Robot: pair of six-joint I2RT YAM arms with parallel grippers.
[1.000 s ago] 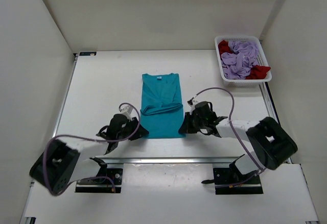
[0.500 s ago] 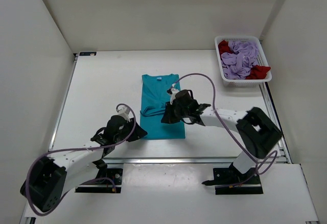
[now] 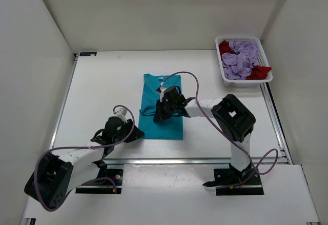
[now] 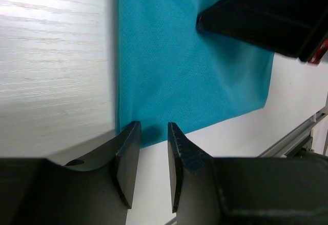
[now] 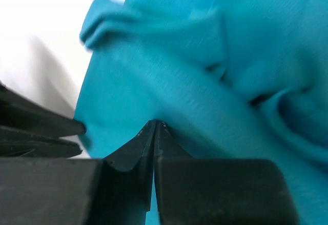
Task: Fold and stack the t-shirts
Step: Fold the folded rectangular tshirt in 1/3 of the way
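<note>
The teal-blue t-shirt [image 3: 169,127] lies flat on the white table [image 3: 102,91], just ahead of the two arms and near the middle, its collar toward the far side and its hem toward the arm bases. Its upper half is rumpled, with a sleeve and a loose fold bunched across the left side. The left gripper [image 3: 137,135] sits low on the table at the shirt's near left corner. In the left wrist view its two fingers [image 4: 128,158] stand a little apart, their tips right at the hem. White table shows through the narrow gap between them, and no cloth is caught there. The right gripper [image 3: 158,115] reaches across the shirt from the right and rests on the cloth near its left edge. In its own wrist view the fingertips [image 5: 146,138] are pressed fully together over teal fabric, and whether a pinch of cloth is trapped between them cannot be made out. The lavender t-shirt [image 3: 243,58] and the red t-shirt [image 3: 224,47] lie crumpled together in the white mesh basket [image 3: 265,58] at the far right corner, well apart from both arms.
</note>
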